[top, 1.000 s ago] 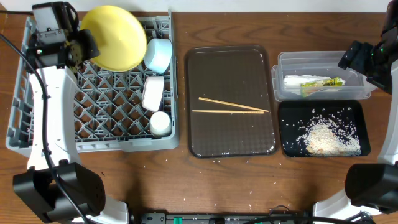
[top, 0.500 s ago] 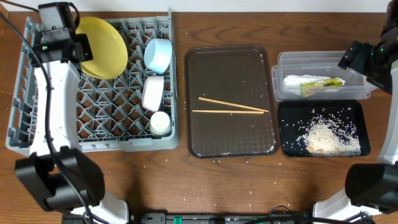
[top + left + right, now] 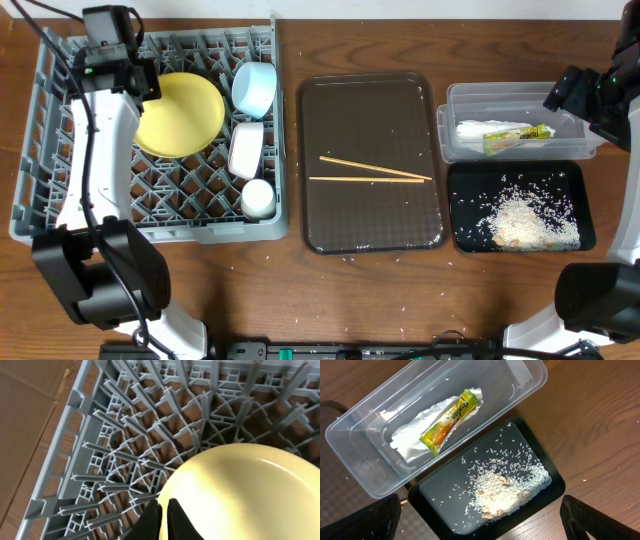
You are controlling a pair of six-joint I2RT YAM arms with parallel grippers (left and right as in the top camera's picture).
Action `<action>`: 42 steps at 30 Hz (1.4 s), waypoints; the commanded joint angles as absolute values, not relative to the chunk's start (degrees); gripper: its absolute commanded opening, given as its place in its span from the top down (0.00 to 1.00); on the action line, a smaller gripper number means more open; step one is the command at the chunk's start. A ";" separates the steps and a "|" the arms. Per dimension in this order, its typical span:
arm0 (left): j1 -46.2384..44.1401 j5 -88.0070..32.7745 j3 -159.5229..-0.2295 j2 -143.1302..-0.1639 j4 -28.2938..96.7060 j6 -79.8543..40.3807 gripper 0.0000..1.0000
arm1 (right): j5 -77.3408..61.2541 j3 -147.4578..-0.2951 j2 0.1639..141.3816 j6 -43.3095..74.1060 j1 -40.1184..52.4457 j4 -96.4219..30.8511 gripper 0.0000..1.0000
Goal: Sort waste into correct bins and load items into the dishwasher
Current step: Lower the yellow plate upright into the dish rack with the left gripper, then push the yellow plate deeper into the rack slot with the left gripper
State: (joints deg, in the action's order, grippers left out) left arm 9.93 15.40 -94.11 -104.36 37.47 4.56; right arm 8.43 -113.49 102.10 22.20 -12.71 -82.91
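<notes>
My left gripper is shut on the rim of the yellow plate, which lies tilted over the pegs of the grey dish rack. A light blue bowl, a white bowl and a white cup sit in the rack beside it. Two wooden chopsticks lie on the brown tray. My right gripper hangs open above the bins. The clear tub holds the wrapper and white paper. Rice lies in the black tray.
The brown tray stands between the rack and the two bins. The wooden table is clear of rice along its front edge. The left arm stretches over the rack's left half.
The left gripper has carried the yellow plate from the rack's back edge forward and down, and the plate now lies flatter over the pegs. The right arm has not moved.
</notes>
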 commanded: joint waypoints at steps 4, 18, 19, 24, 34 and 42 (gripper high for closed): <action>9.50 14.48 -94.06 -104.38 38.22 3.70 0.87 | 8.75 -113.54 102.32 23.14 -12.69 -82.98 0.01; 7.66 -22.52 -94.04 -104.49 46.57 -4.80 0.71 | 8.75 -113.54 102.32 23.14 -12.69 -82.98 0.01; 6.79 -22.48 -93.95 -104.64 46.41 -4.10 0.70 | 8.75 -113.54 102.32 23.14 -12.69 -82.98 0.01; 2.07 -21.39 -93.95 -106.43 45.04 -2.61 0.68 | 8.75 -113.54 102.32 23.14 -12.69 -82.98 0.01; -2.28 -16.01 -93.95 -112.16 43.97 -2.00 0.91 | 8.75 -113.54 102.32 23.14 -12.69 -82.98 0.01; -2.17 -10.39 -93.95 -112.36 44.36 -1.98 0.92 | 8.75 -113.54 102.32 23.14 -12.69 -82.98 0.01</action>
State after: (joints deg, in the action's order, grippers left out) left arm -2.35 -14.22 -94.11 -112.40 43.88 -2.57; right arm 8.43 -113.49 102.10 22.20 -12.71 -82.91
